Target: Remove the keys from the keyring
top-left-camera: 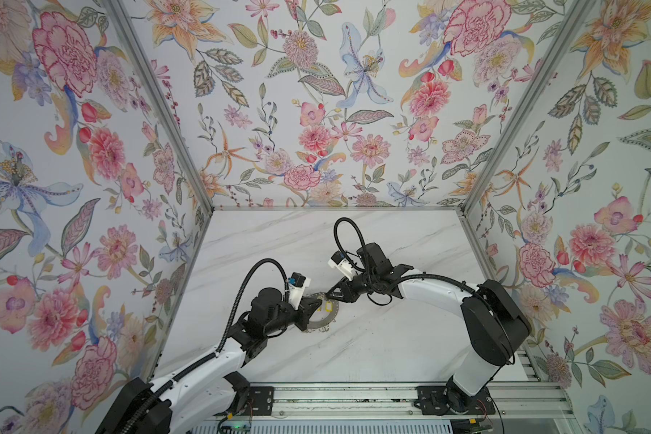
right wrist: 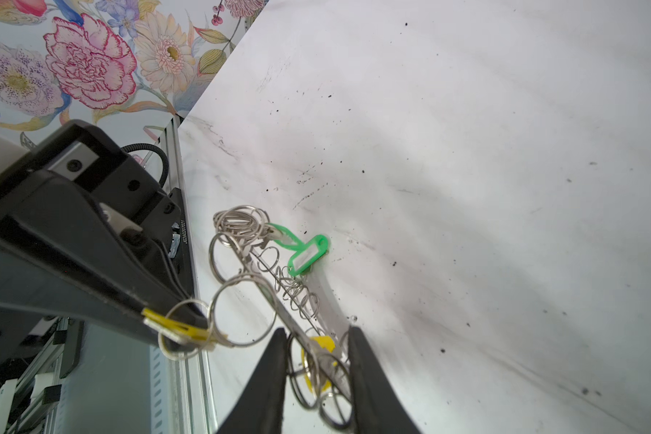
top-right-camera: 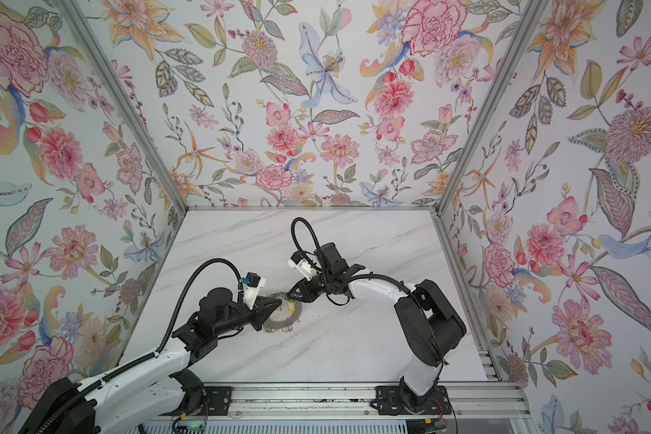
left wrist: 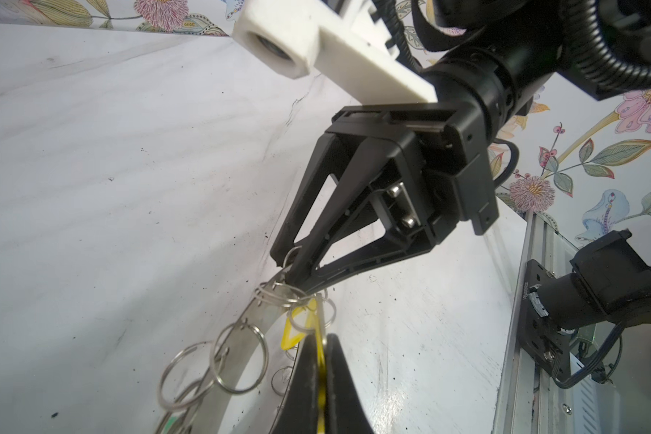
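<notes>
The walls (top-left-camera: 316, 112) are showing pink, orange and blue flowers on pale grey. The tabletop (top-left-camera: 373, 338) is showing white marble with grey veins. The keyring (top-left-camera: 326, 324) is gleaming grey, wearing yellow (right wrist: 318, 344) and bright green (right wrist: 307, 257) tags. Both arms are looking black and white.

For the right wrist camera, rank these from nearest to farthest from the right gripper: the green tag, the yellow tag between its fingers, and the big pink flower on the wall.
1. Yellow tag: between the fingers of the right gripper.
2. Green tag: farther along the keyring, resting on the table.
3. Pink flower: on the wall, beyond the table's edge.
</notes>
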You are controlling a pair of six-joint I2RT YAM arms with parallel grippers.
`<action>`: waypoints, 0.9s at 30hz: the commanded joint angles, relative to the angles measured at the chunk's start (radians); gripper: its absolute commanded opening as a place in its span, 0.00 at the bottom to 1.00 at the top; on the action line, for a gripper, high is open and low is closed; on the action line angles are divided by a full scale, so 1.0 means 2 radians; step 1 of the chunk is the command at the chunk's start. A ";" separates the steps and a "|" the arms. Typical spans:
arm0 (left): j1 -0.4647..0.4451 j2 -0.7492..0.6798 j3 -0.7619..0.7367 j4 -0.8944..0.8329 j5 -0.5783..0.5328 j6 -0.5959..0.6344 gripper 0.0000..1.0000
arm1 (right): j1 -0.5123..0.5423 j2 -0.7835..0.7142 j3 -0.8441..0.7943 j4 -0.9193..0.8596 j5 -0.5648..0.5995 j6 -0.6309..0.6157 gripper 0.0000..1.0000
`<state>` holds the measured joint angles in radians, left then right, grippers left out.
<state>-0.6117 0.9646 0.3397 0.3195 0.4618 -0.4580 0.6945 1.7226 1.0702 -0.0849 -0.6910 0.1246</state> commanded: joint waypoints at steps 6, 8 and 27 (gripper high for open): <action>-0.009 -0.031 0.007 -0.019 -0.033 0.019 0.00 | -0.005 0.004 -0.022 -0.006 0.045 -0.005 0.28; -0.009 -0.040 0.010 -0.038 -0.054 0.027 0.00 | -0.004 0.000 -0.027 -0.006 0.051 -0.006 0.26; -0.008 -0.112 -0.039 -0.066 -0.089 0.019 0.00 | 0.010 -0.035 -0.068 0.055 0.049 0.012 0.22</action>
<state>-0.6231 0.7578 0.2676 0.1768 0.2928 -0.4271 0.7094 1.6932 0.9489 -0.0158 -0.5682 0.1478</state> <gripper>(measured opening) 0.070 0.212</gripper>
